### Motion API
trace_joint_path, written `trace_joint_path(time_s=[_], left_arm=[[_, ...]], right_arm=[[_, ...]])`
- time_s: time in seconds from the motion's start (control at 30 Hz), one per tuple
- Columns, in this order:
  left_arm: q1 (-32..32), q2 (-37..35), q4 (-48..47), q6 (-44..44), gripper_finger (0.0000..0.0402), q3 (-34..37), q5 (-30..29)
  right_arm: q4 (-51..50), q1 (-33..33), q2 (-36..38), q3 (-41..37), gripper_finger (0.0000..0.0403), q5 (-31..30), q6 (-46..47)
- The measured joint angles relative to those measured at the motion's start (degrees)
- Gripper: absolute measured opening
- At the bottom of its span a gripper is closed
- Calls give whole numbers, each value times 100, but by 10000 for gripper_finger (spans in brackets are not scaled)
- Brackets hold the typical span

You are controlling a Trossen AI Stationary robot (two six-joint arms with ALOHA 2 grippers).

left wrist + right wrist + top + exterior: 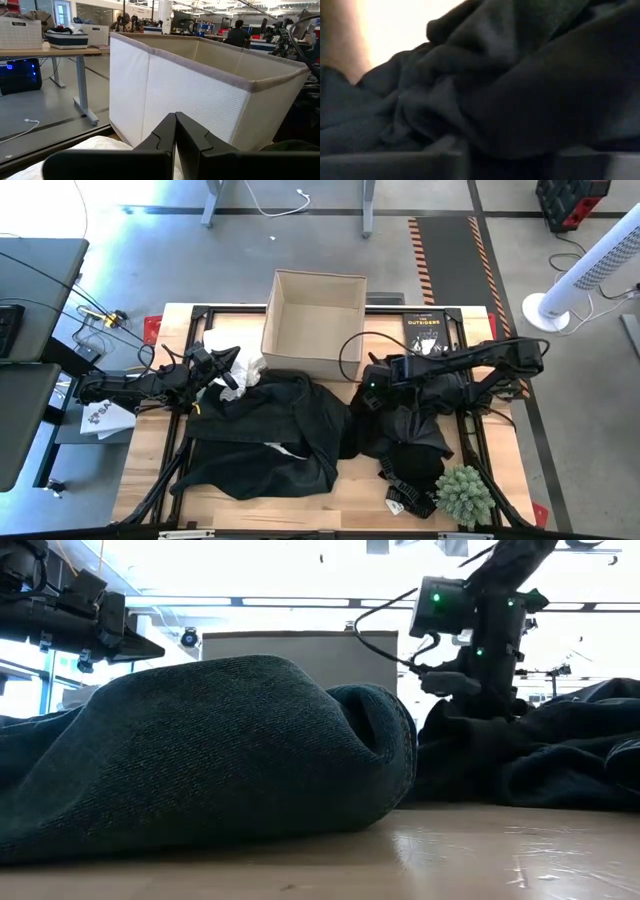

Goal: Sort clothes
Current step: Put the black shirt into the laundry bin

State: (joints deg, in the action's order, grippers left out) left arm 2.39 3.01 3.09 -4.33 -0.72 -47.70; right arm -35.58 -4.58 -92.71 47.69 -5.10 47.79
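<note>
A large dark garment [270,430] lies heaped in the middle of the table and fills the low view [220,740]. A second black garment [410,430] lies to its right. White thin clothes [250,370] lie by the box's left corner. My left gripper [232,375] is shut and empty, level above the white cloth [95,147], pointing at the box. My right gripper [372,395] points down into the second black garment [560,750]; dark folds [485,100] hide its fingers.
An open beige box [270,320] stands at the far middle of the table, its wall [190,95] close before my left gripper. A black book [427,330] lies at the far right. A small green plant [465,492] stands at the near right.
</note>
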Motion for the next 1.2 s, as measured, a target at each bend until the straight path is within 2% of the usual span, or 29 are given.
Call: trace_joint_path(time_s=[0.03, 0.1, 0.23, 0.37, 0.43, 0.5, 0.6, 0.7, 0.8, 0.87, 1.03, 1.2], left_arm=[[-2, -1, 1, 1, 7, 0, 0], [-1, 0, 1, 1, 7, 0, 0], [-1, 0, 2, 1, 7, -1, 0], [0, 0, 2, 1, 7, 0, -1], [-1, -1, 2, 1, 7, 1, 0], [0, 0, 2, 1, 7, 1, 0], [-1, -1, 2, 1, 7, 0, 0], [-1, 0, 2, 1, 7, 0, 0], [0, 0, 4, 1, 7, 1, 0], [-2, -2, 2, 1, 7, -1, 0], [0, 0, 2, 1, 7, -1, 0], [0, -1, 1, 1, 7, 0, 0]], right_arm=[[-71, 4, 7, 41, 49, -3, 1], [-388, 68, 154, 244, 23, -129, 1], [-1466, 233, 714, 1307, 30, -839, 177], [-2487, 475, 1093, 2903, 20, -2219, 129], [-2528, 629, 1186, 3805, 20, -3102, -78], [-2342, 764, 1220, 4640, 20, -3968, -747], [-1085, 786, 1143, 5577, 20, -4627, -2415], [912, 633, 1021, 6128, 20, -4305, -4452], [2842, 347, 818, 6500, 20, -3289, -6006], [3939, 104, 631, 6718, 20, -2527, -6618], [5903, -631, 8, 7471, 20, -1029, -6859], [6189, -1343, -1003, 8747, 19, -141, -5904]])
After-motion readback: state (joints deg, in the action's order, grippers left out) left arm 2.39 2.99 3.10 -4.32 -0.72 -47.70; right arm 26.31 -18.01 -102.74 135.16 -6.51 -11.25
